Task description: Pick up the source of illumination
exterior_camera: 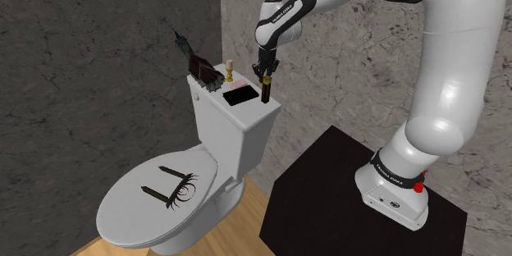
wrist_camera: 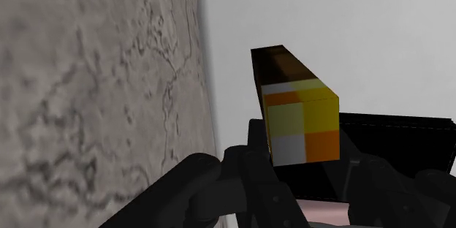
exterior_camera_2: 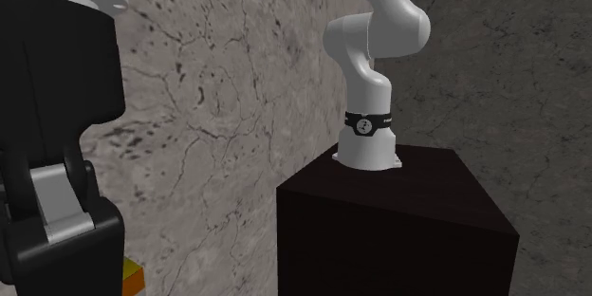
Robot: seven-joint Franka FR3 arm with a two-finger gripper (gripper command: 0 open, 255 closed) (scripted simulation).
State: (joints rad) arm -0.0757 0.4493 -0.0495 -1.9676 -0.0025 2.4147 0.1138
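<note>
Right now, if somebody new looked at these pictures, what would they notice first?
Probably the big white robot arm stretching from its black box to a white toilet at the shoulder view's left. Its black claw is at the top of a tall dark stick with a yellow-and-orange end, standing on the toilet's tank.

White arm (exterior_camera: 447, 90) with dark joint bands, red base button (exterior_camera: 419, 186) and mostly black gripper (exterior_camera: 265, 70).
</note>
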